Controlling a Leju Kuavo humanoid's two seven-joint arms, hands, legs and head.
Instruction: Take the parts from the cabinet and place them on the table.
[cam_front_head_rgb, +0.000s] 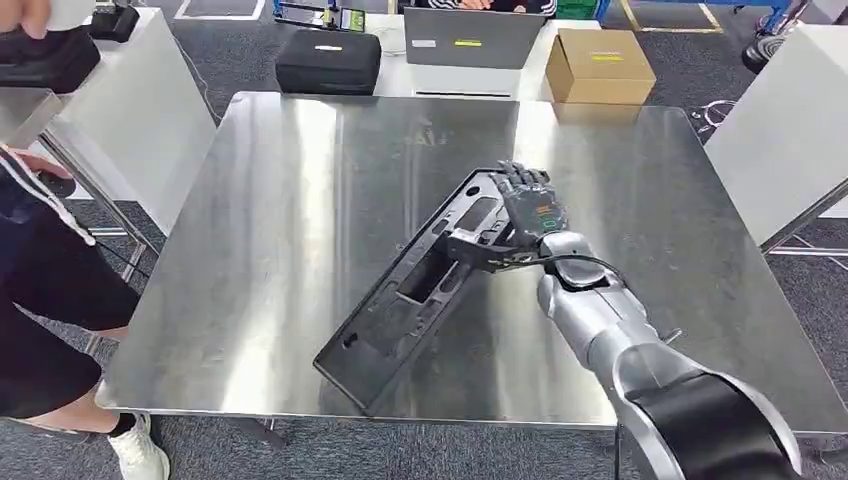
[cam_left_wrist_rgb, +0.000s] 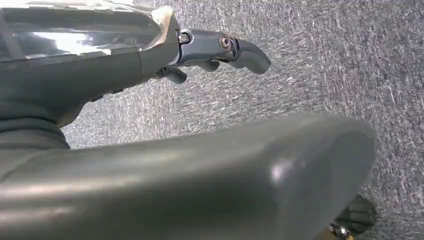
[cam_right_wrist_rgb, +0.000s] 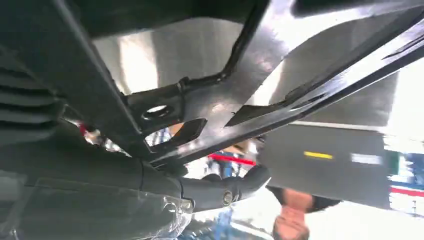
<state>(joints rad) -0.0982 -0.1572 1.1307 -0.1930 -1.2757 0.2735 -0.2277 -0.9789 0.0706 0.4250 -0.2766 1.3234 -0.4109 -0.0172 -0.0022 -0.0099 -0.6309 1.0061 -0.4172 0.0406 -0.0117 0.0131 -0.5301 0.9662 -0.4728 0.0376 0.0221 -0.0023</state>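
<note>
A long black plastic part (cam_front_head_rgb: 420, 285), a flat frame with cut-outs, lies slanted across the steel table (cam_front_head_rgb: 280, 200), one end near the front edge. My right hand (cam_front_head_rgb: 525, 215) is open at its far end, fingers extended. In the right wrist view the part's ribs and holes (cam_right_wrist_rgb: 210, 105) cross close above my right hand's fingers (cam_right_wrist_rgb: 220, 192). In the left wrist view my left hand (cam_left_wrist_rgb: 215, 50) hangs over grey carpet, fingers loosely extended, holding nothing.
A person in dark clothes (cam_front_head_rgb: 40, 290) stands at the table's left side. Beyond the far edge are a black case (cam_front_head_rgb: 328, 60), a grey laptop-like box (cam_front_head_rgb: 472, 38) and a cardboard box (cam_front_head_rgb: 600, 65). White tables (cam_front_head_rgb: 790, 130) flank both sides.
</note>
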